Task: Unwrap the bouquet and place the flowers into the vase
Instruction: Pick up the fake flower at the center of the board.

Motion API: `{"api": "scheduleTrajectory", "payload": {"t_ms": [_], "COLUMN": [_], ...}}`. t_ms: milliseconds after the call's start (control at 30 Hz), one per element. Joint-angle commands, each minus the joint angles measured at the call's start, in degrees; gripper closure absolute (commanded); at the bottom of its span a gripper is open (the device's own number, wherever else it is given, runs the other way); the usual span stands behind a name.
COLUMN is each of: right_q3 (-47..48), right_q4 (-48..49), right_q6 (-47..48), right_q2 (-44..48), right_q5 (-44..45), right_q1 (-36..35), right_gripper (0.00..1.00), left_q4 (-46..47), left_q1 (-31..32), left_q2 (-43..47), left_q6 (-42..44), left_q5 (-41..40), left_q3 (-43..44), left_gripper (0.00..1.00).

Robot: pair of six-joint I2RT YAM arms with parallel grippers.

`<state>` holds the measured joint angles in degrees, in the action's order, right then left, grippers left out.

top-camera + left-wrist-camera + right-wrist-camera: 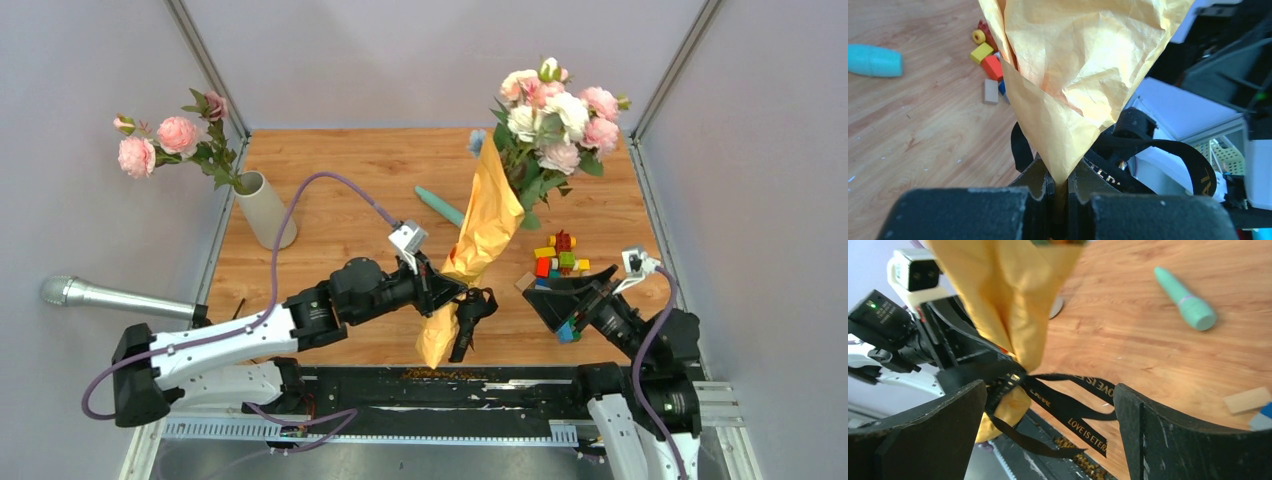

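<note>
The bouquet [487, 225] stands tilted above the table in crinkled orange paper [1083, 75]. Its pink and white flowers [555, 118] fan out at the upper end. My left gripper [455, 287] is shut on the paper low on the wrap, and the paper's fold is pinched between the jaws in the left wrist view [1058, 180]. A black strap [1073, 407] with gold lettering hangs loose around the lower end. My right gripper [552, 300] is open just right of the bouquet; the strap's tails hang ahead of its fingertips [1048, 390], untouched. The off-white vase [265, 210] at back left holds pink flowers [165, 140].
Small coloured toy blocks [560, 260] lie right of the bouquet, close to my right gripper. A teal stick [440, 205] lies mid-table behind the bouquet. A grey metal tube [110, 297] juts in from the left edge. Brown crumbs [440, 373] lie along the table's near edge.
</note>
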<state>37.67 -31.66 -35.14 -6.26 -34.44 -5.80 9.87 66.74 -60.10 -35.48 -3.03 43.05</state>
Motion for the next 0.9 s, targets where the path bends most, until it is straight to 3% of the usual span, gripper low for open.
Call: {"api": "scheduleTrajectory", "payload": {"t_ms": [0, 400, 633, 767, 867], "right_q3": [-3.7, -10.6, -9.8, -10.1, -8.1], "right_q4": [16.8, 48.5, 54.2, 57.2, 53.8], "right_q6": [-7.6, -22.5, -23.5, -19.4, -9.6], "right_q2": [-3.3, -8.5, -13.5, -19.4, -22.9], "right_q5": [-11.8, -15.5, -12.9, -7.9, 0.3], "right_q1": [0.2, 0.0, -3.3, -13.2, -26.8], "right_gripper": [0.0, 0.0, 0.0, 0.0, 0.0], "left_q4": [3.2, 6.6, 7.9, 7.5, 4.7], "left_q1": [0.1, 0.1, 0.1, 0.1, -0.1], "left_q2": [8.3, 10.5, 9.6, 8.0, 6.8], "left_q6": [0.7, -3.6, -3.0, -2.7, -1.6], "left_q5": [-1.7, 6.1, 7.0, 7.5, 6.2], "left_q3": [1.8, 1.2, 2.2, 4.0, 5.7], "left_gripper": [1.0, 1.0, 1.0, 1.0, 1.0]}}
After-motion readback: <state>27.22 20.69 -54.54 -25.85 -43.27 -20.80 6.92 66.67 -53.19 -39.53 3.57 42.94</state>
